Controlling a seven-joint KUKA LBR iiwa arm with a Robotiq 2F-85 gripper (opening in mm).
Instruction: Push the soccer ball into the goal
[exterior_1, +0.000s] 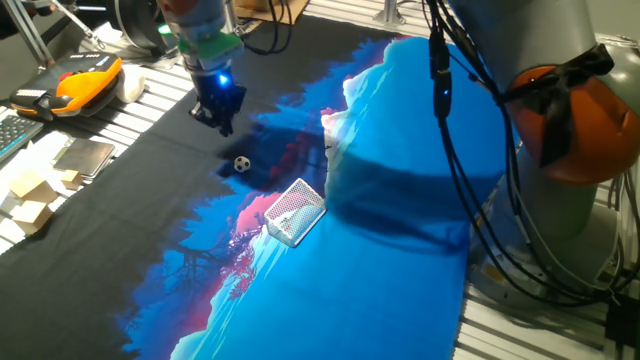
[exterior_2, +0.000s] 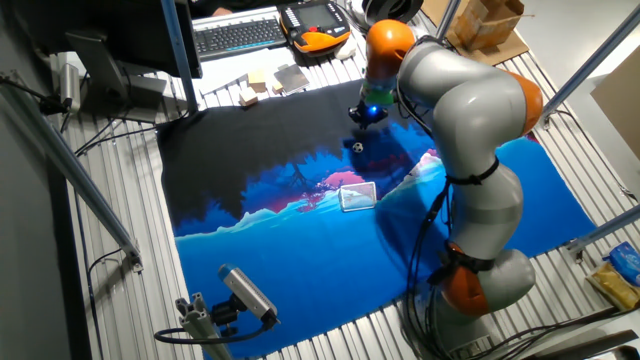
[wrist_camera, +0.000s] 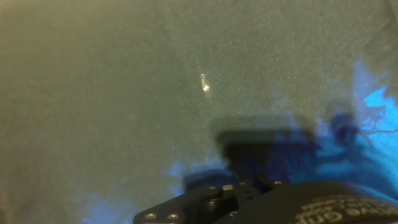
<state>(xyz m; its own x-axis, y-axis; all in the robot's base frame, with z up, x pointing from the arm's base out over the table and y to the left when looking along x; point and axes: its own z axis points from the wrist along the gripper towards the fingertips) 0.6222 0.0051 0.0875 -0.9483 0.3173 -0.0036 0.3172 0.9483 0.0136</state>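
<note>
The soccer ball (exterior_1: 242, 163) is a tiny white ball with black patches, lying on the dark part of the cloth. It also shows in the other fixed view (exterior_2: 357, 146). The goal (exterior_1: 293, 211), a small white wire-mesh box, sits a short way in front and right of the ball on the blue print; in the other fixed view the goal (exterior_2: 357, 195) lies below the ball. My gripper (exterior_1: 222, 124) hangs well above the cloth, behind and left of the ball, apart from it. Its fingers look close together. The hand view shows only cloth, part of the gripper and its shadow.
A black and blue printed cloth (exterior_1: 380, 250) covers the table. An orange teach pendant (exterior_1: 85, 82), wooden blocks (exterior_1: 30, 200) and a keyboard (exterior_2: 240, 35) lie beyond the cloth's edge. The arm's grey body and cables (exterior_1: 480, 150) stand at the right.
</note>
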